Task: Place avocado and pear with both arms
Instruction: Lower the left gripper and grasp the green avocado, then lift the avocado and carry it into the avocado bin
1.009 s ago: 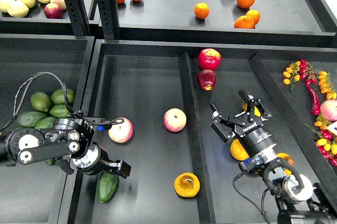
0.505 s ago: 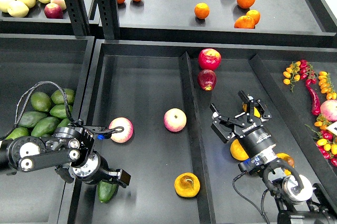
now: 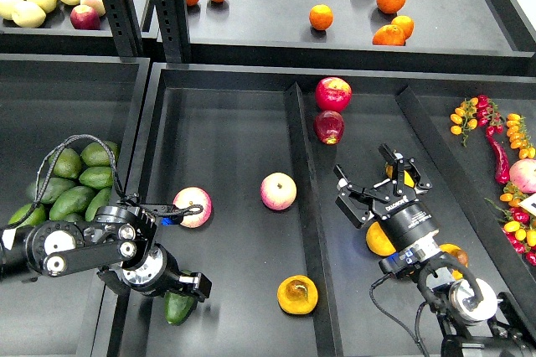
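Note:
The dark green avocado (image 3: 177, 307) lies at the front left of the middle tray, partly under my left gripper's fingers. My left gripper (image 3: 194, 245) is open and empty, its fingers both down at the avocado, in front of a pink-yellow apple (image 3: 193, 206). The pear (image 3: 297, 294), yellow-orange with a dark blotch, sits at the front of the same tray beside the divider (image 3: 303, 206). My right gripper (image 3: 381, 177) is open and empty, held over the right compartment, up and to the right of the pear.
A second pink-yellow apple (image 3: 278, 191) sits mid-tray. Two red apples (image 3: 332, 94) lie at the back of the right compartment. Oranges (image 3: 378, 240) lie under my right arm. Paler avocados (image 3: 79, 181) lie heaped at the right side of the left tray. Cherry tomatoes and a chili (image 3: 494, 135) are far right.
My left arm has moved down and toward the front, so its fingers now cover more of the avocado. The right arm has not moved.

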`<state>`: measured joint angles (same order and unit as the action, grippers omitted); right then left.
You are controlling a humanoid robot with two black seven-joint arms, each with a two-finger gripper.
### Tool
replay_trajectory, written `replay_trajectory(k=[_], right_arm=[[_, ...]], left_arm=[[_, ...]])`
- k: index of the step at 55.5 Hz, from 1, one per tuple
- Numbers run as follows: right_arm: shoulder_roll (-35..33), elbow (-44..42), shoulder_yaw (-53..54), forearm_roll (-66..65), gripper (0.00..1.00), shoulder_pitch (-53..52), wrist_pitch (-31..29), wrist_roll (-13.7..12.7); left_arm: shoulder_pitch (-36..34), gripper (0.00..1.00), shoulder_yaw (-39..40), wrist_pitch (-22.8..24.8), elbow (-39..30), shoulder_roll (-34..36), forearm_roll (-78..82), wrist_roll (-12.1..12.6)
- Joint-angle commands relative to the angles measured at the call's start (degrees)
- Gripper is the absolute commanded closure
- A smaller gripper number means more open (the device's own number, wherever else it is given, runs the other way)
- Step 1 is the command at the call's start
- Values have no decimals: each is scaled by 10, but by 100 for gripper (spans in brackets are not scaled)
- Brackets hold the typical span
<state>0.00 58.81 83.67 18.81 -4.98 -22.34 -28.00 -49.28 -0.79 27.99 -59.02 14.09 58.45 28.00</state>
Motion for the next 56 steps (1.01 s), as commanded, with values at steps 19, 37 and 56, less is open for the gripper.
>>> replay_trajectory(k=[19, 37, 56], right_arm=[[0, 3, 0, 0, 0, 4, -3, 0], [0, 4, 0, 0, 0, 7, -5, 0], [0, 4, -1, 0, 0, 9, -10, 0]], left_arm=[[18, 55, 20, 0, 8, 1, -8, 0], [16, 74, 55, 0, 15, 2, -61, 0], [-73, 74, 125, 0, 18, 66, -221, 0]])
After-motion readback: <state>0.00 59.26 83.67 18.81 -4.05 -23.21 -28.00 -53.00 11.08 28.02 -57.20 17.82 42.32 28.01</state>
